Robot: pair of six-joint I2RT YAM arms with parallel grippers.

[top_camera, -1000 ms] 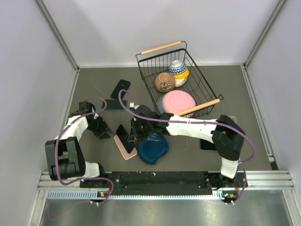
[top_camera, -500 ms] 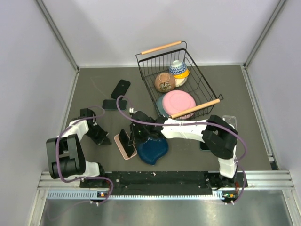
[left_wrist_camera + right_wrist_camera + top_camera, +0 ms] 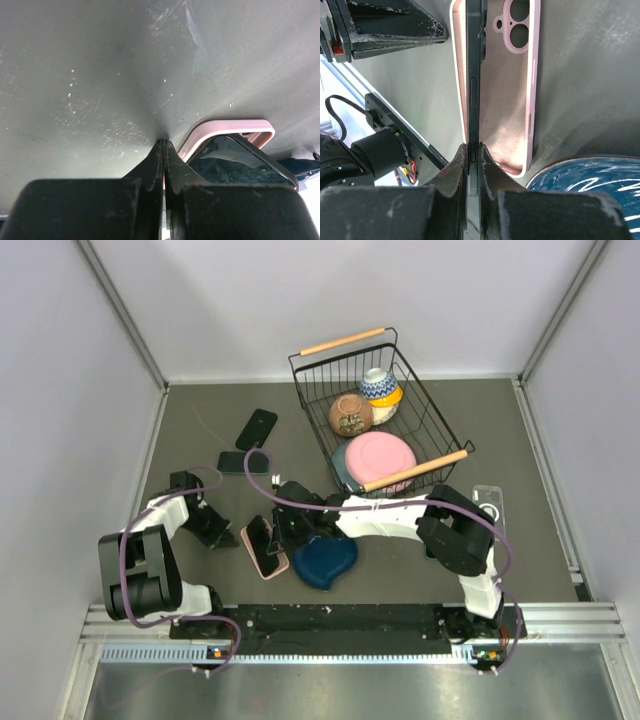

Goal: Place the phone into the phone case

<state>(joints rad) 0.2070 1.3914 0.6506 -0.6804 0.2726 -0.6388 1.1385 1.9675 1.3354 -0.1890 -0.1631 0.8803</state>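
The pink phone case lies open side up on the grey table, left of the blue plate; it also shows in the right wrist view and the left wrist view. My right gripper is shut on the black phone, held on edge along the case's left rim; the phone shows tilted over the case in the top view. My left gripper is shut and empty, its tips on the table just left of the case, seen in the top view.
A dark blue plate lies right of the case. A black wire basket holds a pink plate and bowls. Two more black phones lie further back left. A clear case lies on the right.
My right gripper has carried the phone down so it now stands on the case's left side. My left gripper has stayed beside the case.
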